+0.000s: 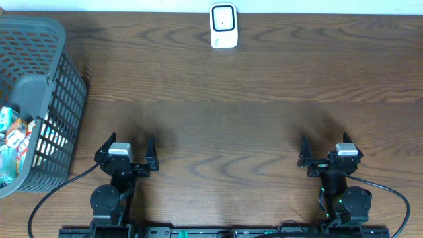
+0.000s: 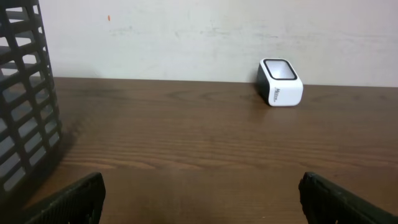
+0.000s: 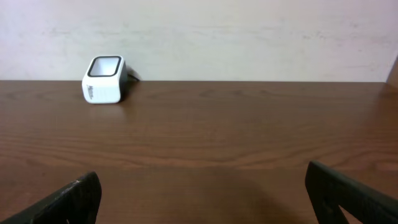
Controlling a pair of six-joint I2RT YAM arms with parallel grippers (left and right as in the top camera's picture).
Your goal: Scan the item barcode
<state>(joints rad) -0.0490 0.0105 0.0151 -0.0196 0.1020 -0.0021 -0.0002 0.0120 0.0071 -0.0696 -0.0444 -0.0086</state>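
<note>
Left end effector (image 1: 131, 140) and right end effector (image 1: 324, 140), both released, jaws spread wide with nothing between them, rest low over the desk (image 1: 225, 106), a dark wood-grain surface. Basket (image 1: 63, 99), a grey plastic lattice with tapered walls, stands just left of the left end effector. The items (image 1: 14, 135), glossy printed packets, lie heaped inside it. Scanner (image 1: 223, 26), a small white rounded block with a dark-framed sloping window, sits far ahead, between the two end effectors and well apart from both. Step in hand, as judged: the opening one, no item yet picked. The next move likely calls for the left arm to clear the basket rim, descend on one item, then turn its barcode to the scanner window.
</note>
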